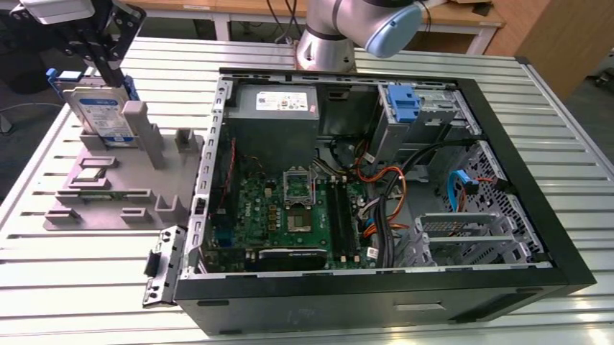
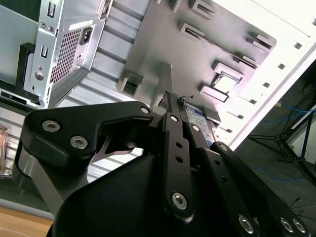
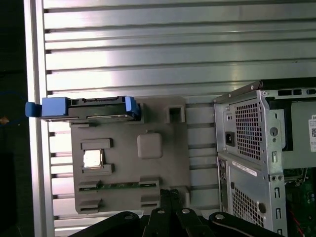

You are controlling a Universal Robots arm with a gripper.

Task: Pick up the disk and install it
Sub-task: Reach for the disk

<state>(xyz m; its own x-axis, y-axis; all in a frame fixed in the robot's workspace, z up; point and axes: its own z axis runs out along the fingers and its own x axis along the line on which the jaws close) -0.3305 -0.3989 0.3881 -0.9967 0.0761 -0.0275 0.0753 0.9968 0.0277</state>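
Observation:
The disk (image 1: 101, 111) stands on edge in a slot at the far end of a grey holder tray (image 1: 125, 190), at the exterior view's left. It is a silver drive with a white-and-blue label and a blue bracket. In the first wrist view the disk (image 3: 84, 107) shows edge-on from above. My gripper (image 1: 113, 72) hangs higher than the disk and off to its side, and does not touch it. The gripper (image 3: 167, 191) has its fingers together with nothing between them. In the second wrist view the disk's label (image 2: 197, 117) shows just beyond the gripper (image 2: 171, 98).
An open black computer case (image 1: 537, 215) lies at the exterior view's right, with a grey power-supply box (image 1: 276, 104), a motherboard (image 1: 287, 215), cables, and a blue bracket (image 1: 408, 108) in a drive bay. The tray also holds a chip (image 1: 91, 175). The table (image 1: 86, 287) is slatted aluminium.

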